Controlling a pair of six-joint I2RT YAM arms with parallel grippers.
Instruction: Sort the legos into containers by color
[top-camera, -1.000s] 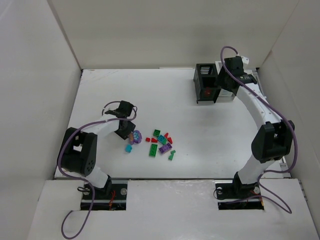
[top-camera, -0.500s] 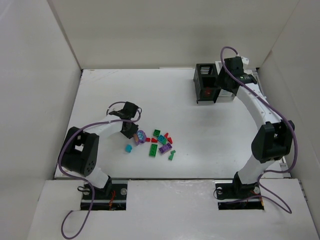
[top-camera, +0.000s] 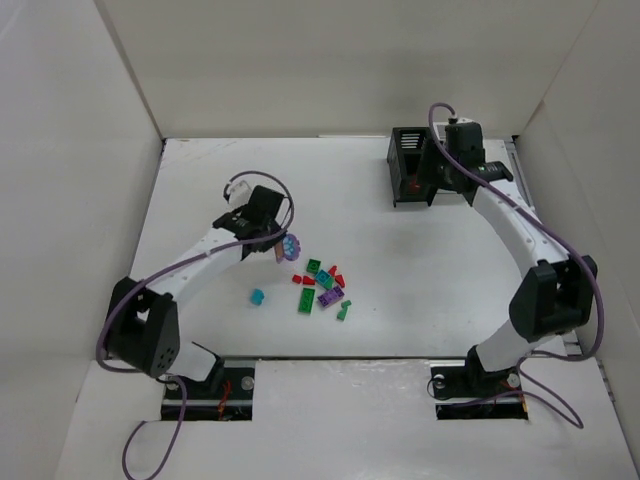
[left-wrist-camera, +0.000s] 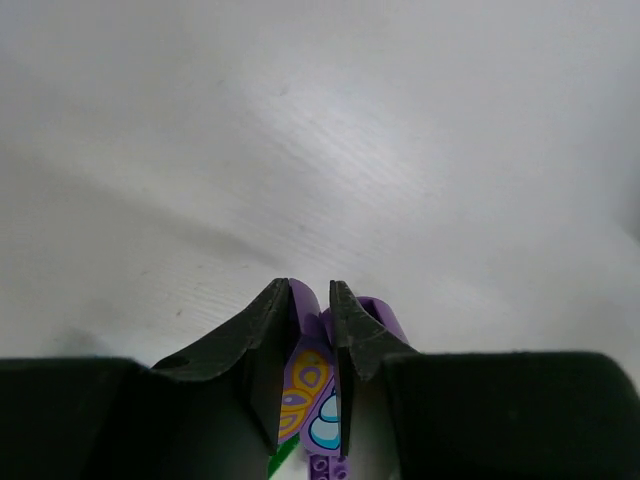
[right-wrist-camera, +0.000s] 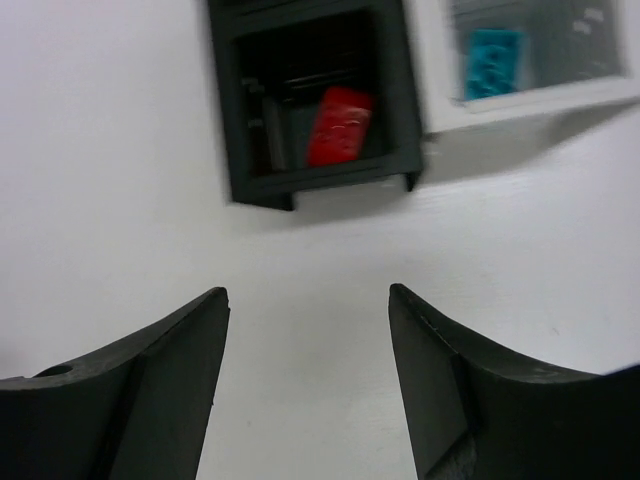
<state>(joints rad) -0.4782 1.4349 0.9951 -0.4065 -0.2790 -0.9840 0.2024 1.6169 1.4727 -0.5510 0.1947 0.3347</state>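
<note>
My left gripper (top-camera: 282, 248) is shut on a purple lego piece (top-camera: 289, 243) with a yellow and blue print (left-wrist-camera: 312, 395), held above the table left of the pile. The pile of green, red and purple legos (top-camera: 323, 285) lies mid-table; a lone cyan brick (top-camera: 257, 296) sits to its left. The black bin (top-camera: 410, 170) holds a red brick (right-wrist-camera: 339, 124); the white bin (right-wrist-camera: 520, 60) beside it holds a cyan brick (right-wrist-camera: 494, 62). My right gripper (right-wrist-camera: 308, 292) is open and empty, just in front of the bins.
White walls enclose the table (top-camera: 220, 180) on the left, back and right. The bins stand at the back right, near the right arm (top-camera: 520, 225). The arm bases sit at the near edge.
My left gripper has lifted the purple piece and carried it up and to the right, away from the cyan brick. My right gripper has shifted slightly left near the bins.
</note>
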